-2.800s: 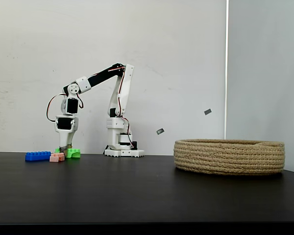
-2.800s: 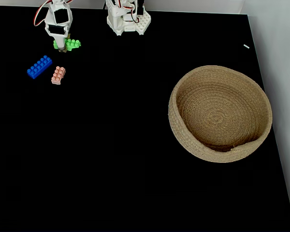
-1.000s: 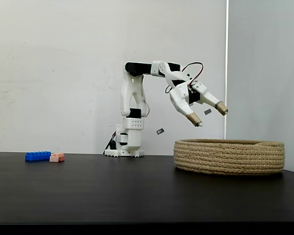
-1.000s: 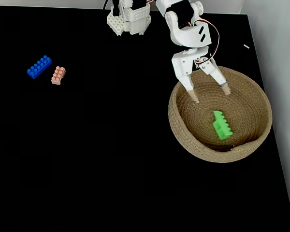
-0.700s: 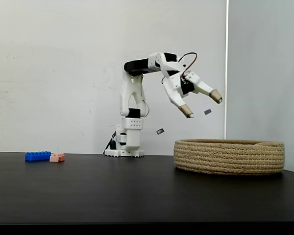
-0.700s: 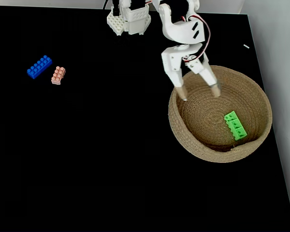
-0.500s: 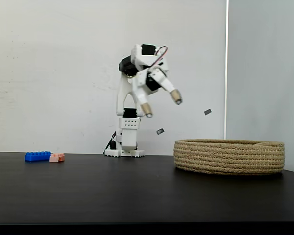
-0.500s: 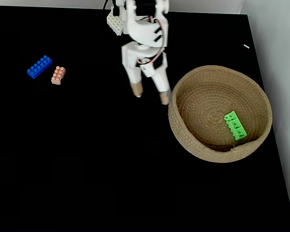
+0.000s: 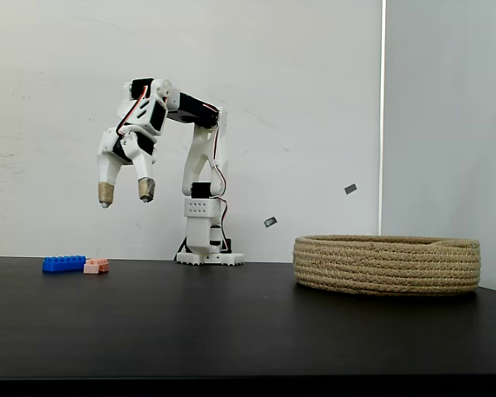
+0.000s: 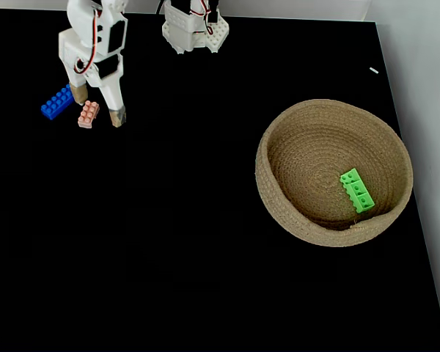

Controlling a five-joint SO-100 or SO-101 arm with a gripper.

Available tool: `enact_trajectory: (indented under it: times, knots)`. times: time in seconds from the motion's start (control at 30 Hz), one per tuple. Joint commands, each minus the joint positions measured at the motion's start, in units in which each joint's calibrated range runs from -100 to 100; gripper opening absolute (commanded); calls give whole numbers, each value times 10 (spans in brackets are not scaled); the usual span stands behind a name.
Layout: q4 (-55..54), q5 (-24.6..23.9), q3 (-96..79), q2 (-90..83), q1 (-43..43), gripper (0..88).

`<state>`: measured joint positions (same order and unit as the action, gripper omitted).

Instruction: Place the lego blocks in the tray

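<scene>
At upper left of a fixed view, the gripper (image 10: 97, 105) hangs spread wide above the pink brick (image 10: 88, 114); light, rigid plastic, best pinched across its long smooth sides

Arm (image 9: 200, 157): white printed plastic links with black servo blocks set between them. Thin red and black cables loop out beside the joints in the upper left of a fixed view. Base (image 10: 194, 31), top centre of the frame: white studded plate, black parts above it. Gripper (image 9: 126, 193): two white tapered fingers, each ending in a tan pad (image 9: 106, 194); tips rounded.
</scene>
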<state>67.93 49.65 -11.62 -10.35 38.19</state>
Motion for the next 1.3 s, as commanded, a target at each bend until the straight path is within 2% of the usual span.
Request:
enact_trajectory:
  times: [0.0, 0.17, 0.37, 1.1, 1.2, 1.27]
  knots:
    - [8, 67, -2, -1, 41, 312]
    - [-4, 126, -27, 23, 73, 298]
    - [-70, 166, -77, 54, 86, 289]
    - [-161, 193, -138, 107, 102, 279]
    - [-176, 192, -150, 110, 104, 246]
    - [-196, 190, -168, 110, 104, 137]
